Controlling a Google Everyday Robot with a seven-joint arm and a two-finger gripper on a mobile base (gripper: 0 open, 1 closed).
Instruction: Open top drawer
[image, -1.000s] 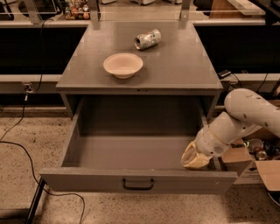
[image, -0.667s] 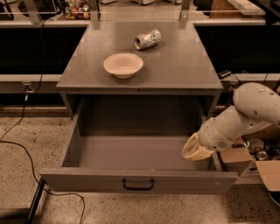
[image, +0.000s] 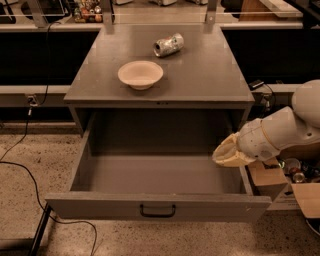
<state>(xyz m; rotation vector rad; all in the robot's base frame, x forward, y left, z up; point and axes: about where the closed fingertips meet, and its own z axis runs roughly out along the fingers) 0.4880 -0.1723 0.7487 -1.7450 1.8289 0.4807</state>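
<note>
The top drawer (image: 155, 175) of a grey desk (image: 210, 75) stands fully pulled out toward the camera, its deep grey box bare inside and its small black bar handle (image: 157, 211) centred on the wide flat front. The robot's cream-coloured hand (image: 227, 152) hangs at the drawer's right wall, about halfway along its length and just over the wall's top edge; whether the hand touches the wall, and whether it is apart or together, cannot be told. The white arm (image: 280, 132) reaches in from the right edge of the view. On the desk top, a shallow pale bowl (image: 140, 74) sits upright left of centre, and a crushed silver can (image: 168, 44) lies on its side behind it, well apart. Cardboard boxes (image: 267, 180) stand on the speckled floor (image: 45, 150) just right of the drawer, and a black cable (image: 26, 173) trails across the floor at left.
</note>
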